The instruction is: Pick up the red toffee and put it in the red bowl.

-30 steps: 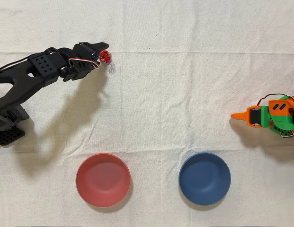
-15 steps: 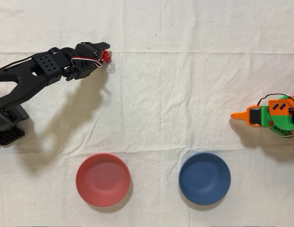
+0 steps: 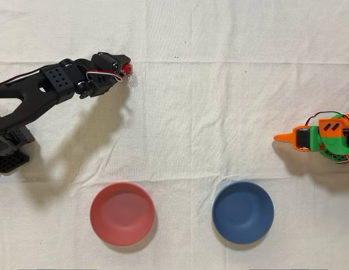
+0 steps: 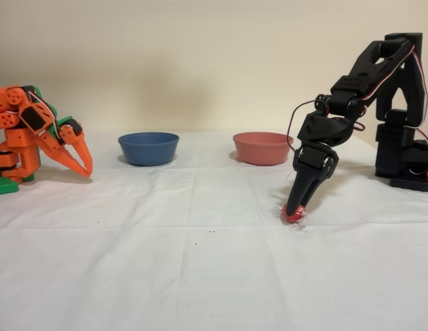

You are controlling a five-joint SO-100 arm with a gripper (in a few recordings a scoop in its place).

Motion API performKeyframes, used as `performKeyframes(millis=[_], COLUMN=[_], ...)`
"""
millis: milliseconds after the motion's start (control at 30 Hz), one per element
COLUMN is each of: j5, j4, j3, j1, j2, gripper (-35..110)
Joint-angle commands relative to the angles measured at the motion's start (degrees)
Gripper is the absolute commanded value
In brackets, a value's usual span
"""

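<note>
Fingers of my gripper point(image 4: 294, 209) pinch the red toffee point(image 4: 293, 215) down on the white cloth point(image 4: 200, 262), well apart from the red bowl point(image 3: 122, 213).

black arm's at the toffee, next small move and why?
Probably lift straight up. The black gripper looks shut on the small foil-wrapped red toffee, which sits low on the white cloth; the round salmon-red plastic bowl stands apart, so clearance comes first.
</note>
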Motion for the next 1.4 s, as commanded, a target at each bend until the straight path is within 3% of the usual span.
performKeyframes(millis=[0, 633, 1367], j5=[-0.79, 0.26, -1.49], j4=[0.0, 3.43, 15.91], j3=[0.7, 4.48, 8.61], j1=[0.53, 4.04, 18.81], j2=[2.72, 11.78, 38.32], gripper=[12, 11, 11])
